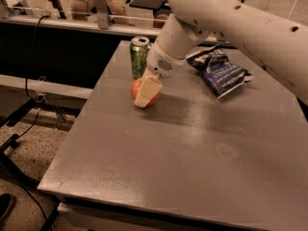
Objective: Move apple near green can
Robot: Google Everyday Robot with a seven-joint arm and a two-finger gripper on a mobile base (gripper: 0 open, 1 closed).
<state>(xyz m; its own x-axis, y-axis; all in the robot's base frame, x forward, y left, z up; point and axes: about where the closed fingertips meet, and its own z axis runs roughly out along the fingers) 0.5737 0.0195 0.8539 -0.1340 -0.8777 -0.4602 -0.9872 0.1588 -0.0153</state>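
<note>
The red-orange apple (pixel 138 89) is at the far left of the grey table (pixel 192 148), just in front of the green can (pixel 139 57), with a small gap between them. My gripper (pixel 145 96) reaches down from the white arm and is shut on the apple. One cream finger (pixel 148 90) covers the apple's front; the other finger is hidden behind it. The apple is at or barely above the table top. The can stands upright near the table's back left corner.
A dark blue-and-white chip bag (pixel 220 70) lies at the back right of the table. The table's left edge is close to the apple and can. A dark counter with a rail (pixel 57 20) runs behind the table.
</note>
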